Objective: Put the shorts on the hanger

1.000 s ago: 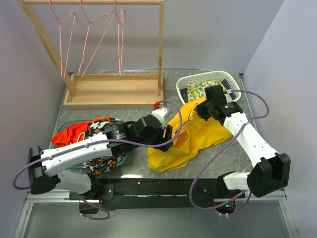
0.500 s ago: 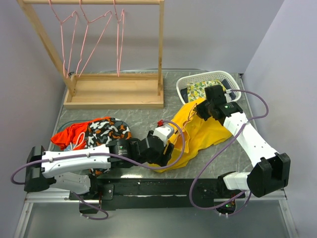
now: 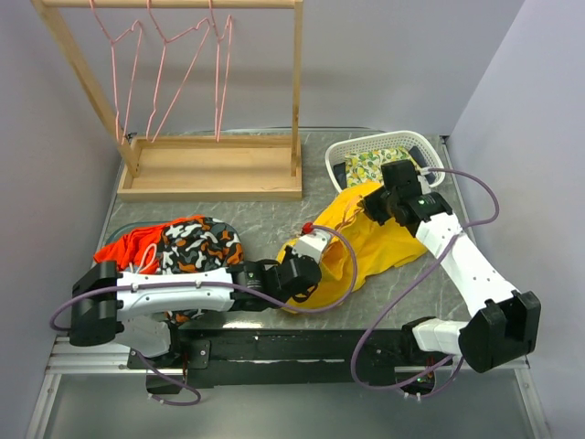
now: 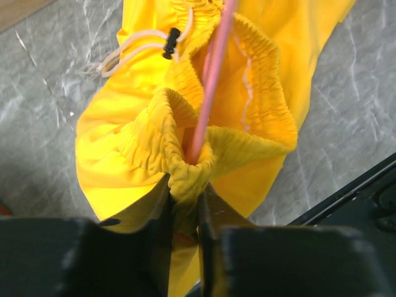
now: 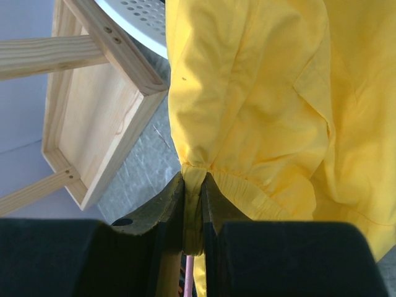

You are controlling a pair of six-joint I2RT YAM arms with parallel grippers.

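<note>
From above, the gathered end of the yellow fabric shorts (image 3: 370, 242) lies under the left gripper (image 3: 306, 274), so its fingertips are hidden. The shorts lie rumpled on the grey marbled table (image 3: 265, 219), between the two arms. The right gripper (image 3: 373, 208) meets their far edge beside the white perforated plastic basket (image 3: 413, 140), which holds a folded lemon-print cloth (image 3: 370, 165). Pink wire hangers (image 3: 169, 64) dangle from the wooden rack (image 3: 210, 174). A black, orange and white patterned garment (image 3: 187, 247) is heaped at the left.

At the left wrist, the jaws are clenched on the bunched elastic waistband. A thin pink wire hanger (image 4: 213, 74) rises out of that pinch and through the waist opening, its hook cut off at the top edge. A white drawstring with a black toggle (image 4: 172, 43) lies further up.

At the right wrist, the jaws clamp a fold of yellow cloth. A sliver of pink shows low between the fingers, too little to identify.
</note>
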